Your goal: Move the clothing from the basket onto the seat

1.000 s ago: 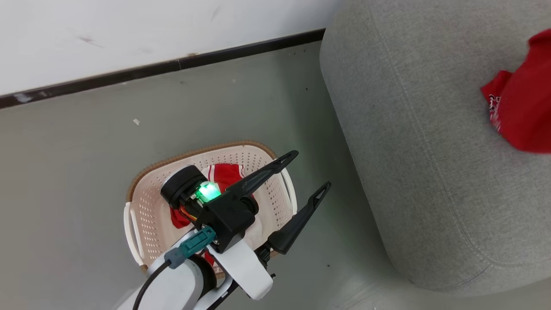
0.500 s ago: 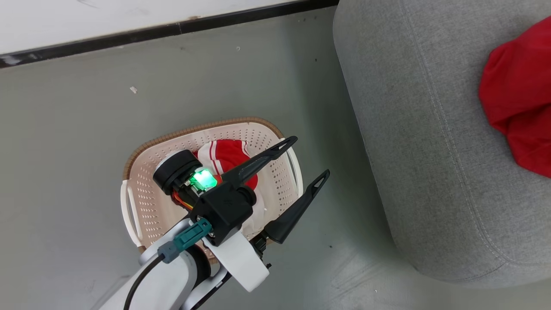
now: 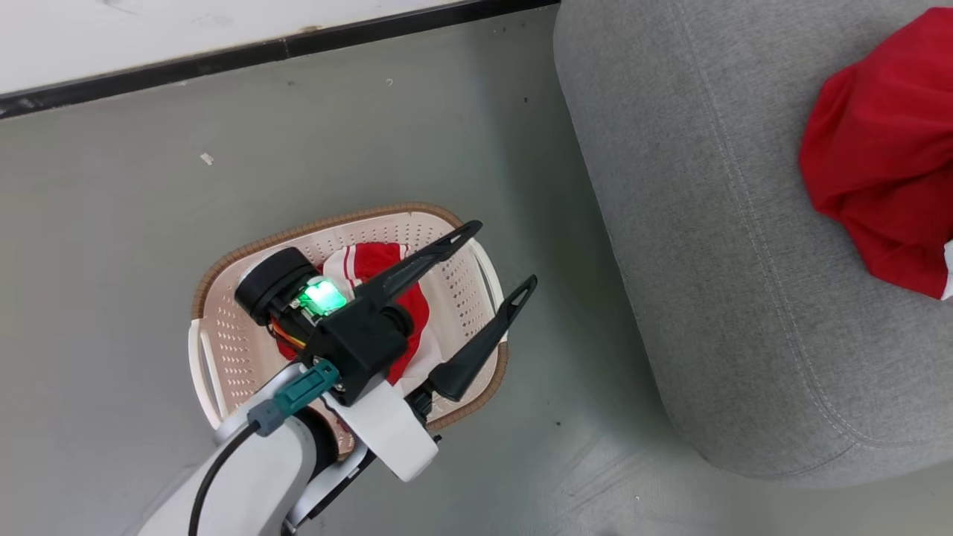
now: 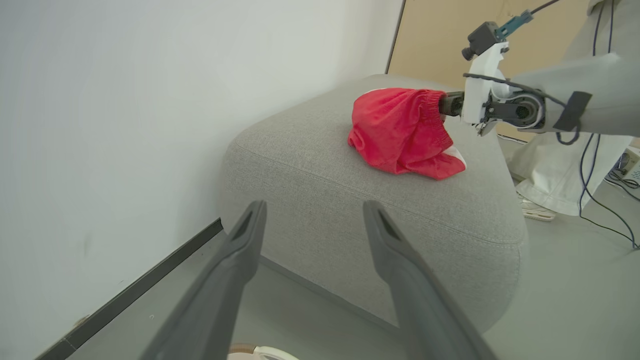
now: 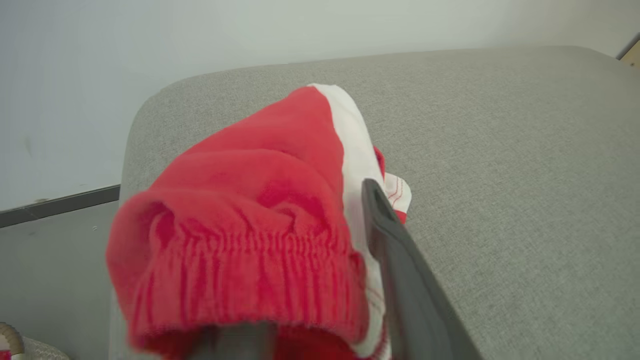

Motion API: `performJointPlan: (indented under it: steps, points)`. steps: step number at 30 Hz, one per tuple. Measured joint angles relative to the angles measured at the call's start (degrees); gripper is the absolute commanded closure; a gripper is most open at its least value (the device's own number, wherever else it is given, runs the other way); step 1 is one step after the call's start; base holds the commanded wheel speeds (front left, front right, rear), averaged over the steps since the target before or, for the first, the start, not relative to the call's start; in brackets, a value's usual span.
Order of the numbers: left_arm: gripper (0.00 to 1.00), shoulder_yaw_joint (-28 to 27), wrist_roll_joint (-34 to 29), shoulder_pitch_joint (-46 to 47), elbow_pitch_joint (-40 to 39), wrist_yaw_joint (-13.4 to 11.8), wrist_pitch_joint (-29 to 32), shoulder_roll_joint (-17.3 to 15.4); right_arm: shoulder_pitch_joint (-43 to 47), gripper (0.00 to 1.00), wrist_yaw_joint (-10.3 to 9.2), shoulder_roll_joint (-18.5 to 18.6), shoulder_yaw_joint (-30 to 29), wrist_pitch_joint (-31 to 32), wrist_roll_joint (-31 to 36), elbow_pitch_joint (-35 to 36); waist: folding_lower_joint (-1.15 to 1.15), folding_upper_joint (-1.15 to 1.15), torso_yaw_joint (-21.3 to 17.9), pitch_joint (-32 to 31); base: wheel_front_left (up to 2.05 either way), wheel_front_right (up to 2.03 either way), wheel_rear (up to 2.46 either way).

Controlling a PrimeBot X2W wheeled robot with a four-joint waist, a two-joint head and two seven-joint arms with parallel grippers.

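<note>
Red clothing (image 3: 380,260) lies inside the cream basket (image 3: 223,350).

White arms, black wrists, long dark fingers.
The left gripper (image 3: 503,253) has two slim tapering black fingers (image 3: 417,262), each with a triangular cut-out near the tip, on a blocky black housing (image 3: 357,346) beside a round black cap (image 3: 272,286) and a glowing green light (image 3: 322,295), orange wires beneath. A teal-and-grey connector (image 3: 294,394) feeds a black cable (image 3: 202,487) along the smooth white forearm (image 3: 253,484). The right arm (image 4: 590,85) is grey with a dark band, a white bracket (image 4: 482,75) and the same teal plug (image 4: 515,21).
</note>
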State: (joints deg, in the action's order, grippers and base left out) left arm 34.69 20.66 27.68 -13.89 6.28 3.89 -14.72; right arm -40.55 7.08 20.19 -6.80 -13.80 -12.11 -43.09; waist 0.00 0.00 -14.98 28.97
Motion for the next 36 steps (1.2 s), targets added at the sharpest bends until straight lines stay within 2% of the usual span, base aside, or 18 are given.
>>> performJointPlan:
  steps: [7,15,20,26,31,36]
  points:
    - [0.0,-1.7,1.0,-0.5,1.9,0.0,-1.9,-0.2,3.6,0.0,0.0,0.2,1.4,-0.3,0.1,0.6,0.0,0.0,-1.0,-1.9,0.0,0.0,0.0]
    - [0.0,-4.6,2.0,-2.9,4.0,-0.6,-4.8,-0.6,7.3,0.0,0.0,0.3,2.1,-0.4,0.4,6.3,0.0,0.0,-2.0,-4.9,0.0,0.0,0.0]
    - [0.0,-7.2,2.5,-5.3,6.0,-2.0,-6.8,-1.6,8.3,0.0,0.0,0.1,2.8,-0.4,0.5,12.8,0.0,0.0,-2.4,-7.1,0.0,0.0,0.0]
    - [0.0,-9.8,4.1,-8.3,8.1,-3.8,-9.5,-1.5,9.4,0.0,0.0,-0.9,6.8,-0.4,1.3,17.9,0.0,0.0,-2.3,-10.2,0.0,0.0,0.0]
    - [0.0,-11.4,5.1,-10.8,9.4,-5.0,-11.4,-1.2,11.0,0.0,0.0,-1.2,10.6,-0.4,1.6,20.2,0.0,0.0,-1.7,-12.8,0.0,0.0,0.0]
    - [0.0,-12.0,5.7,-12.6,10.2,-5.7,-12.6,-0.9,11.0,0.0,0.0,-0.3,11.8,-0.4,2.5,21.5,0.0,0.0,-0.9,-14.7,0.0,0.0,0.0]
